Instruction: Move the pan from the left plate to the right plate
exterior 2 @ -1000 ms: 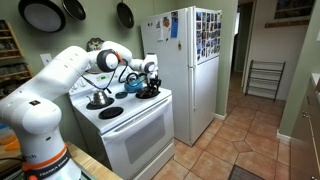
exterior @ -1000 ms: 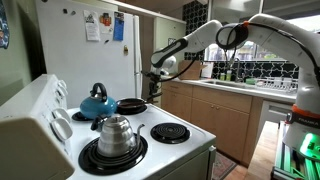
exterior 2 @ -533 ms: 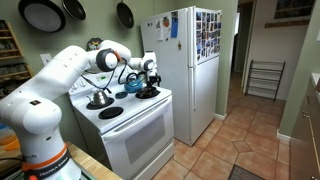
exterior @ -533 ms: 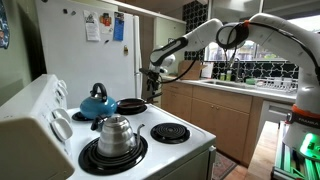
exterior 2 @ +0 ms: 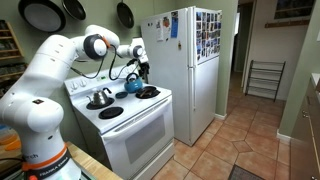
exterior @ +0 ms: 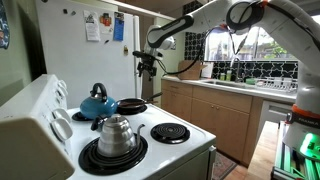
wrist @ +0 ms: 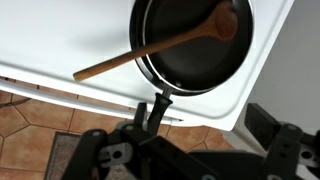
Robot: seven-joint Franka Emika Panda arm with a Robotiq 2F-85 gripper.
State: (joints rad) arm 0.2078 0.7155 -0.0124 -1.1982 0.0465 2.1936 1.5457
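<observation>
The pan (exterior: 131,105) (exterior 2: 148,92) rests on the stove corner nearest the fridge and covers the right plate, which is hidden under it. In the wrist view the pan (wrist: 188,68) is seen from above, with a wooden spoon (wrist: 150,52) lying across it and its black handle (wrist: 160,103) pointing toward the camera. The left plate (exterior: 170,132) (exterior 2: 111,112) is a bare black coil. My gripper (exterior: 146,68) (exterior 2: 140,70) (wrist: 185,142) hangs open well above the pan, holding nothing.
A steel kettle (exterior: 115,133) (exterior 2: 100,98) and a blue teapot (exterior: 97,101) (exterior 2: 132,85) occupy the other two burners. The white fridge (exterior: 90,60) (exterior 2: 190,70) stands right beside the stove. Wooden counter cabinets (exterior: 215,110) run beyond. Tiled floor (wrist: 40,120) lies below the stove edge.
The gripper has opened, let go of the pan's handle and risen well above the stove. The pan stays where it was.
</observation>
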